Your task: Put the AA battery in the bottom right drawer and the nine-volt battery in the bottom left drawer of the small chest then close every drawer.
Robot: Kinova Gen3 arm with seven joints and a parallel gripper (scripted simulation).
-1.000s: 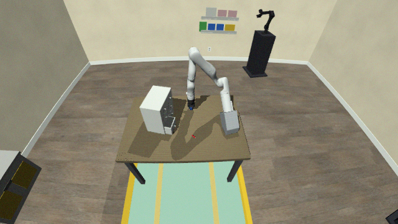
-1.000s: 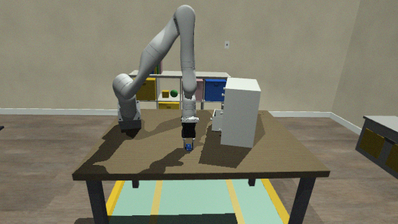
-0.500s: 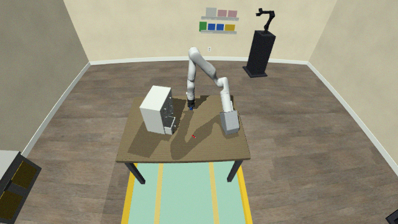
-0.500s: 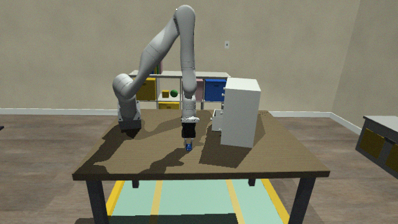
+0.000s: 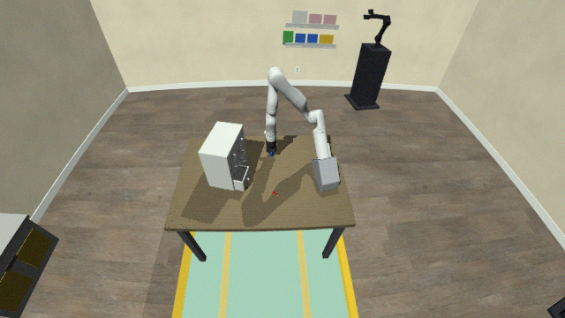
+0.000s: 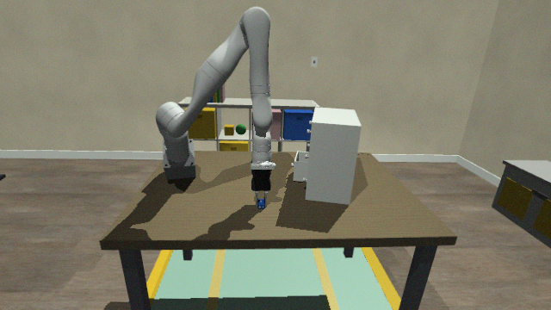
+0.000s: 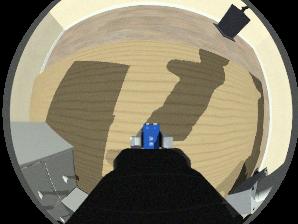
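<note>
Seen from the top: one white chest (image 5: pixel 219 155) with one bottom drawer (image 5: pixel 241 180) pulled out, one blue nine-volt battery (image 5: pixel 270 154) and one small red AA battery (image 5: pixel 274 193) lying slantwise on the worktop (image 5: pixel 305 212). From the exterior: arm arched high, forearm vertical, fingers (image 6: pixel 261 203) pointing straight down at the worktop just beside the chest's front. At the wrist: fingers closed on the blue battery, long axis unclear.

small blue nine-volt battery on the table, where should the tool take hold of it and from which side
Grip the small blue nine-volt battery across its two opposite flat side faces, coming straight down from above. It is a boxy block on the brown wooden table, standing apart from the white chest of drawers, so a vertical approach is unobstructed. The tool sits over it this way, one finger on each side.
</note>
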